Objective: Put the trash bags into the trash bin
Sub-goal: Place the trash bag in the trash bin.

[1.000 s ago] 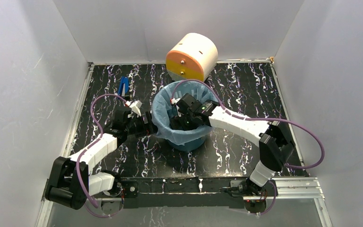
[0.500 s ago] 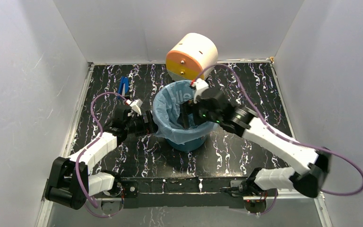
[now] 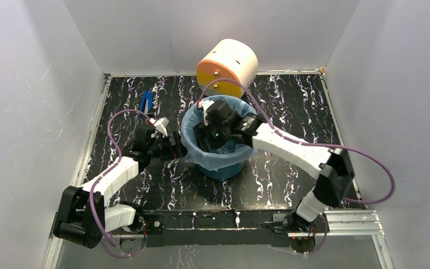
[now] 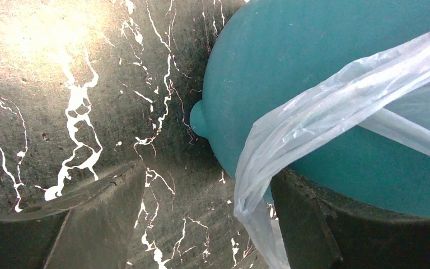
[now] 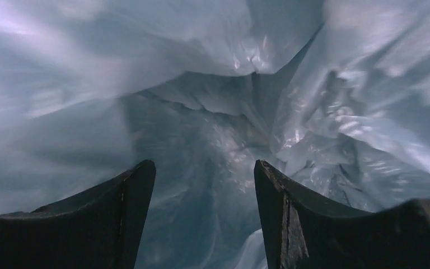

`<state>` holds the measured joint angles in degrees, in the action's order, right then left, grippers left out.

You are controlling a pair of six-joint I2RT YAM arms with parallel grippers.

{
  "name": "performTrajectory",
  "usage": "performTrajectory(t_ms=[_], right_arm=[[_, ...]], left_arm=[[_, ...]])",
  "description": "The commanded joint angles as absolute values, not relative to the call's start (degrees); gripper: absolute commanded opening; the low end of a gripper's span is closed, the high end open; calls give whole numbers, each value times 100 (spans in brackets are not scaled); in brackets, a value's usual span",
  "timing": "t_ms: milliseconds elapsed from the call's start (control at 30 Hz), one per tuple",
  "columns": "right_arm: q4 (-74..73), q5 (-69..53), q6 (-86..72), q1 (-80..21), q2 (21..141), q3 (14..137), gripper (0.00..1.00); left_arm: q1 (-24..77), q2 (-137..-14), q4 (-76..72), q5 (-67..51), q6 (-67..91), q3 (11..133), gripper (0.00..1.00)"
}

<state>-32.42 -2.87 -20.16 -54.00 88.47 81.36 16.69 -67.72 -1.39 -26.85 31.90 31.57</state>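
Observation:
The teal trash bin (image 3: 224,171) stands mid-table, lined by the light-blue trash bag (image 3: 192,140), whose edge is folded out over the rim. My right gripper (image 3: 208,138) reaches down inside the bin. In the right wrist view it (image 5: 200,168) is open, with crinkled bag (image 5: 218,112) all around and nothing between its fingers. My left gripper (image 3: 179,147) sits low against the bin's left side. It (image 4: 206,171) is open, the bin wall (image 4: 313,73) just ahead. The bag's hanging edge (image 4: 257,179) droops between the jaws, close to the right finger (image 4: 308,224).
A cream-and-orange drum (image 3: 228,66) lies on its side behind the bin. A small blue object (image 3: 145,102) lies at the back left of the black marbled table (image 3: 291,112). White walls (image 3: 33,112) close in on three sides.
The right arm lifted and swung out to the right, then came back down into the bin, its jaws now a little narrower. The left arm has stayed put.

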Motion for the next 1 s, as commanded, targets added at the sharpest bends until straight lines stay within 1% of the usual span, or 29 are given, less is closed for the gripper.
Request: performTrajectory(t_ms=[0,100,200,300,533,633,800,967], right_arm=[[-3858,535,-1806,-5807,9313,8337,73],[-3676,1063,-1798,-5896,9444,7819,69],[-3384,1359,-1844,-5892,9397,7380,69],[-2979,1268,-1830,-5890,9282,7046,69],[-2866,1163,-1949,-5896,9385,6721,73],[-3019,1111,-2000,-5883,9700,6682,74],[-3611,894,-2180,-5888,10363,7004,73],[-4008,794,-2159,-5878,10341,7266,74]], left_arm=[[1686,-6732,-269,-2850,3199,3218,79],[1687,-6724,-304,-2837,3244,3184,79],[1687,-6732,-363,-2867,3285,3143,79],[1687,-6760,-387,-2875,3269,3118,79],[1682,-6718,-388,-2973,3271,3073,79],[1686,-6700,-387,-3018,3261,3004,79],[1683,-6652,-242,-2959,3208,3031,79],[1690,-6626,-78,-2887,3098,3156,79]])
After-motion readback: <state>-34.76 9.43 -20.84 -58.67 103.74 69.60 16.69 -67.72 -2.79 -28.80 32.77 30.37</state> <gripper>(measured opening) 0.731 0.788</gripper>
